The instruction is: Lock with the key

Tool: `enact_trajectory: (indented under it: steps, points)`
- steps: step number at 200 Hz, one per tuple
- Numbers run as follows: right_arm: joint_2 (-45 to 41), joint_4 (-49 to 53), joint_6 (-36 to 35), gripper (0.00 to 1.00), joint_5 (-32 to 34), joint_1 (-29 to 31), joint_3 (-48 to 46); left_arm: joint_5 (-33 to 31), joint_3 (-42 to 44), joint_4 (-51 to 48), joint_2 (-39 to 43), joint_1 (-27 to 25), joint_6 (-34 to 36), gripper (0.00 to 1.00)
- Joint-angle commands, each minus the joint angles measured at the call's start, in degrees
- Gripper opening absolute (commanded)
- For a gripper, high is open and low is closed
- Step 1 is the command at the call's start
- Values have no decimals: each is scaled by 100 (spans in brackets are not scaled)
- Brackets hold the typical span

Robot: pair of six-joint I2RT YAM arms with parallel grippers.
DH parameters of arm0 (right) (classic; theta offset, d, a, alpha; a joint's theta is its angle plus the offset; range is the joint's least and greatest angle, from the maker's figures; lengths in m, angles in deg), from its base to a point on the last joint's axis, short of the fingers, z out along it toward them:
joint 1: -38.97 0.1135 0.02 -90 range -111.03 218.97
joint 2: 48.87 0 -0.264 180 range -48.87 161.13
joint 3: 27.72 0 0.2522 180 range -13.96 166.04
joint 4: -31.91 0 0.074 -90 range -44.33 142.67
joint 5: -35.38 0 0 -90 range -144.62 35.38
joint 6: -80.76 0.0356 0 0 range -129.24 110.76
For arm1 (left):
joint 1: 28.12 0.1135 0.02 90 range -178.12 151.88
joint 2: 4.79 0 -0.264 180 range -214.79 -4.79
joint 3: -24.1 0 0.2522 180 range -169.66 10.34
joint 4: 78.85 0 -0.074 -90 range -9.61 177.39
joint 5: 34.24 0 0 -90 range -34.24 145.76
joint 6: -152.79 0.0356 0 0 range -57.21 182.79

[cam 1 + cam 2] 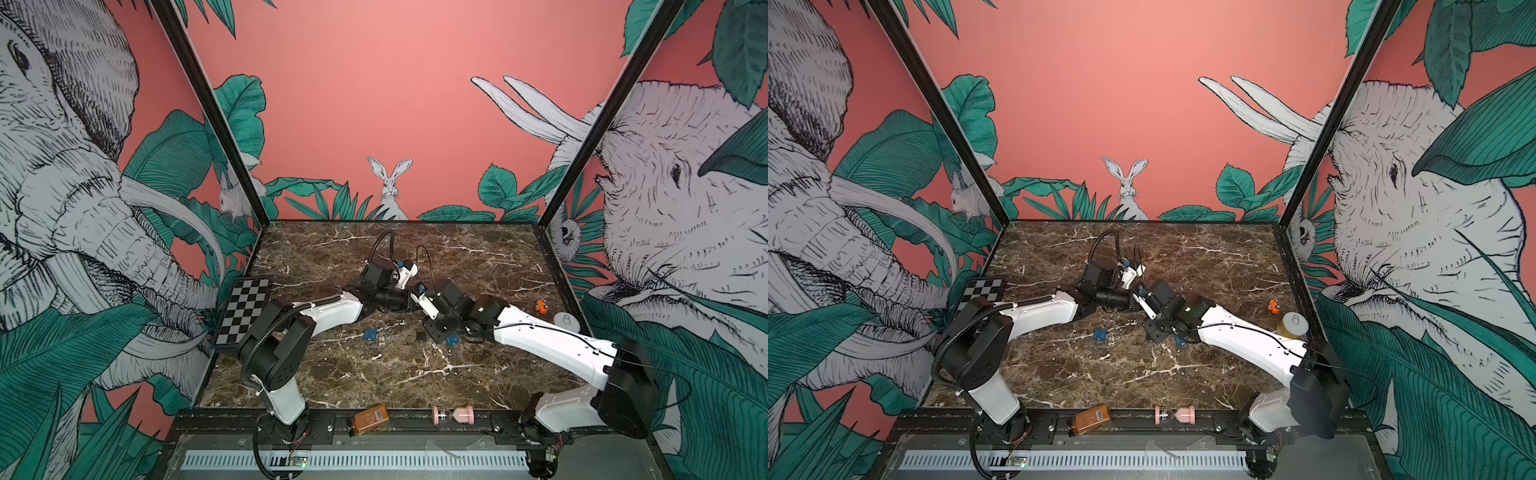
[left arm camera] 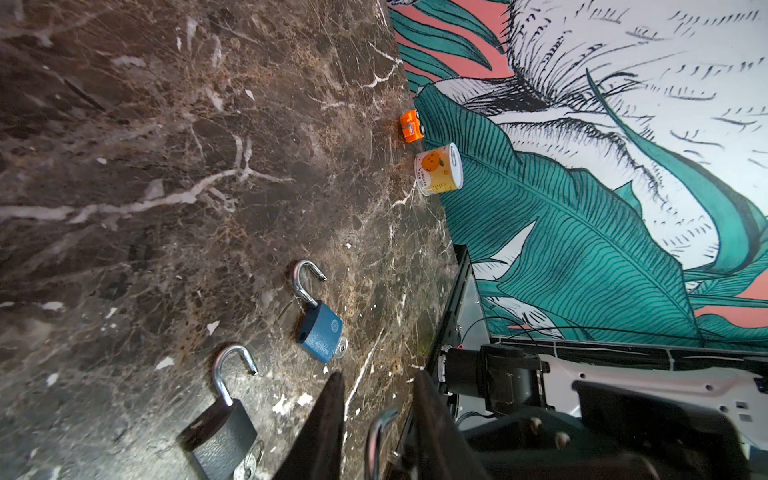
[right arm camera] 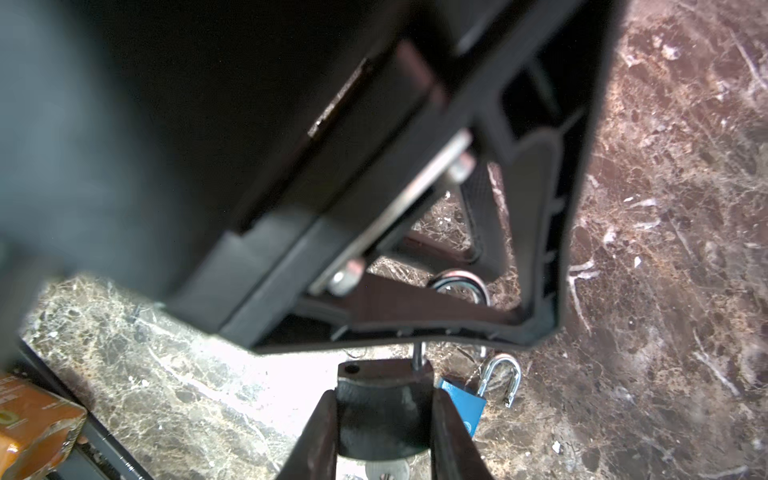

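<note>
A dark padlock is clamped by its body between the fingers of my right gripper, which is shut on it. The key sticks out of its underside. One shackle hole is empty, so the lock is open. Its steel shackle rises between the fingers of my left gripper. Those fingers stand apart on either side of it, with marble showing between one finger and the steel. In the right wrist view the shackle loop sits near the left gripper's fingertips.
An open blue padlock and an open grey padlock, both with keys, lie on the marble nearby. An orange toy car and a cup stand by the right wall. A checkerboard, brown bottle and pink hourglass lie at the edges.
</note>
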State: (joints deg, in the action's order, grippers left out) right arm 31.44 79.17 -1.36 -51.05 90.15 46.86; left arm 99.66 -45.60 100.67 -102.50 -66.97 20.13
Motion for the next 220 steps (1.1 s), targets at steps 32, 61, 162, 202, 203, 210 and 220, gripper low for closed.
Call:
enact_trajectory:
  steps: [32, 61, 162, 202, 203, 210, 220]
  points:
    - [-24, -177, -6, 31, 330, 50, 142, 186, 152, 239, 104, -35, -62, 25]
    - [-17, -217, -11, 31, 401, 50, 140, 156, 162, 211, 112, -55, -47, 21]
    - [-33, -448, 53, 34, 335, 59, 10, 119, 110, 176, 50, -85, -66, 2]
    - [-150, -524, 108, 38, 473, 51, -36, 7, 136, 36, 144, -87, 7, 0]
    - [-153, -513, 113, 38, 475, 51, -31, 1, 141, 31, 150, -87, 9, 0]
    - [-206, -513, 151, 40, 511, 45, -32, -36, 145, -1, 177, -85, 3, 0]
    - [-341, -580, 200, 43, 537, 12, -67, -110, 161, 6, 229, -87, -77, 0]
